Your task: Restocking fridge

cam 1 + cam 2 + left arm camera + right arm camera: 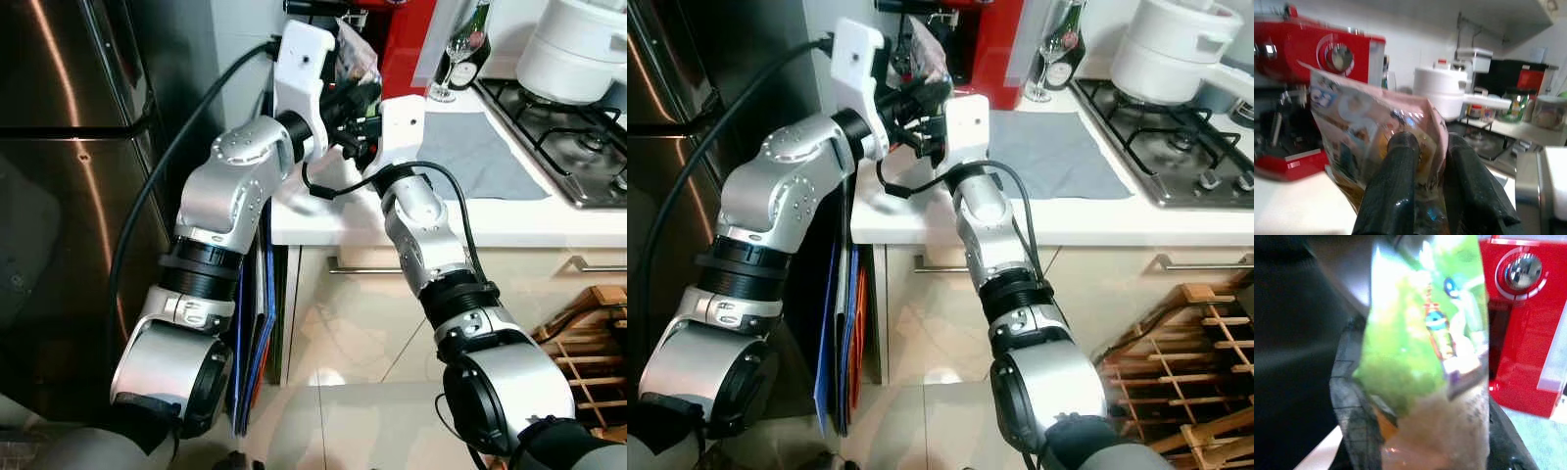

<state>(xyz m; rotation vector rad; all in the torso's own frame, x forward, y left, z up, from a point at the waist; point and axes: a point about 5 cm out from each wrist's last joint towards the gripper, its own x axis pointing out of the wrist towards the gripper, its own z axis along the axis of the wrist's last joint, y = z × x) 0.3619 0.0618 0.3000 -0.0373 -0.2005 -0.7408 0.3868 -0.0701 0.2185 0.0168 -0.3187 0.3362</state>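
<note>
A dark stainless-steel fridge (69, 196) is seen left of the white glossy countertop (509, 220), where a red coffee machine (1308, 63) stands behind. A crinkly pink printed plastic packet (1371, 132) is clamped upright by the left gripper (1435, 191); its glossy green-and-clear side (1425, 347) is pinched upright by the right gripper (1420, 440).

Left gripper (1425, 196) jaws clamped on a pink printed snack bag (1371, 132), both black fingers (1393, 191) pressed on its lower part. Red coffee machine (1312, 73) at 10 o'clock behind the bag, on the white counter (1288, 205). White pot (1442, 93) at 1 o'clock, jars (1542, 110) at 2 o'clock. Blurry.
</note>
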